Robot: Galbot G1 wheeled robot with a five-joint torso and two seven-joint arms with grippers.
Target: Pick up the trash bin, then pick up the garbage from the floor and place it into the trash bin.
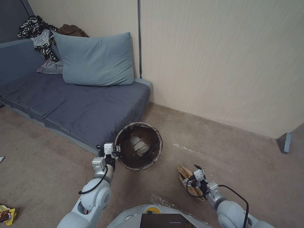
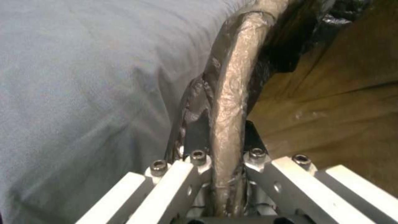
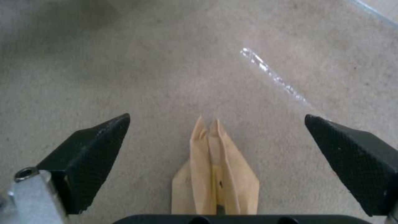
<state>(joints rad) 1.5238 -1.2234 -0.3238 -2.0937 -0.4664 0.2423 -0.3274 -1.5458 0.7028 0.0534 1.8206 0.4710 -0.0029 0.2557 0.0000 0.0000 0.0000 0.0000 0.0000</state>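
The left gripper (image 1: 114, 151) is clamped on the bag-covered rim of the trash bin (image 1: 139, 146), one finger inside and one outside, as the left wrist view shows (image 2: 226, 137); the bin hangs tilted just off the front corner of the grey sofa (image 1: 79, 107), its mouth turned up toward the head camera, something pale lying in its bottom. The right gripper (image 1: 195, 172) hovers low over the floor (image 1: 240, 158) with its jaws spread wide and empty; the black fingertips (image 3: 95, 149) stand either side of a flat brown paper bag (image 3: 215, 174), which lies on the carpet near a pale tape line (image 3: 271, 74); whether they touch the bag I cannot tell. A snack wrapper (image 1: 6, 214) lies at the carpet's near left edge.
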